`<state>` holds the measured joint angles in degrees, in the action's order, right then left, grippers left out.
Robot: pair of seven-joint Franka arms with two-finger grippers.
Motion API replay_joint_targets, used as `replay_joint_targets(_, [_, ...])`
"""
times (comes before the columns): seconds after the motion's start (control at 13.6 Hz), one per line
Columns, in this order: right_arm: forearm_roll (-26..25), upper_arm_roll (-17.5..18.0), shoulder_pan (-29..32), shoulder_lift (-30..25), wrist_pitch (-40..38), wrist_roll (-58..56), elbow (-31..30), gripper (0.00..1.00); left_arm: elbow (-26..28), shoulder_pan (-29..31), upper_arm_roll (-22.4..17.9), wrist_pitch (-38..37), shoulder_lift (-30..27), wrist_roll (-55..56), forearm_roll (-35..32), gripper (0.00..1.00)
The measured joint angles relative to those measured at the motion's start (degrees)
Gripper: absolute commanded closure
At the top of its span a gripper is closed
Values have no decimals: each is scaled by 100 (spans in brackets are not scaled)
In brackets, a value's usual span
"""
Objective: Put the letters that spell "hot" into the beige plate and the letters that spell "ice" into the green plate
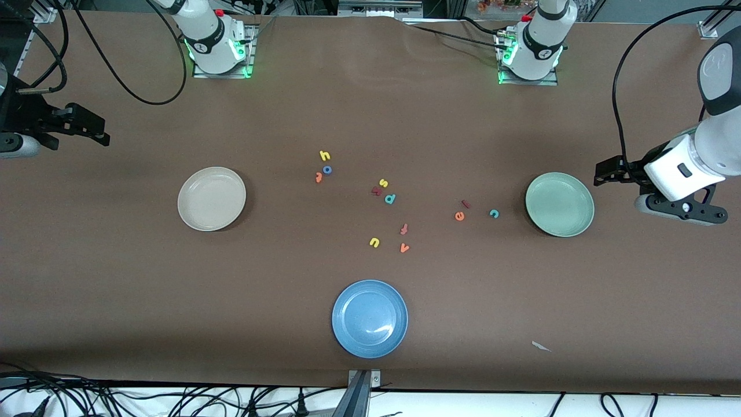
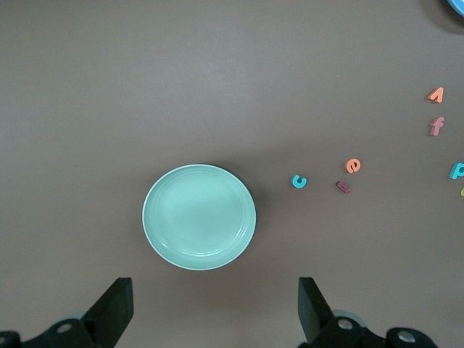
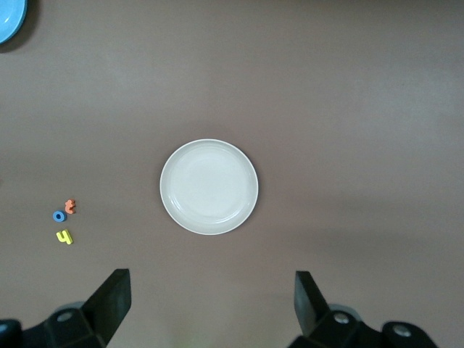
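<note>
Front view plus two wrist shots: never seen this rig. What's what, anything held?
Two robot arms at a brown table. The front view looks down from across the table; each wrist view looks down from a camera on one arm, past its claw.

The left claw hangs open over the table beside the green plate; the right claw hangs open beside the beige plate. Neither holds anything.

Foam letters lie between the plates: h, o, t toward the beige plate; i, c, e toward the green one. Spare letters sit mid-table, with a blue plate nearest the camera.
</note>
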<state>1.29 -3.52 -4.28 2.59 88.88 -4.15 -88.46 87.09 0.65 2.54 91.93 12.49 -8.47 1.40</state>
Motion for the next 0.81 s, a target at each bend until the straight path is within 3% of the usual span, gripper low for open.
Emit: replay_joint_targets(0.81, [0, 0, 0, 1, -2, 6, 0, 0, 20, -207, 35, 12, 200, 417, 4, 0])
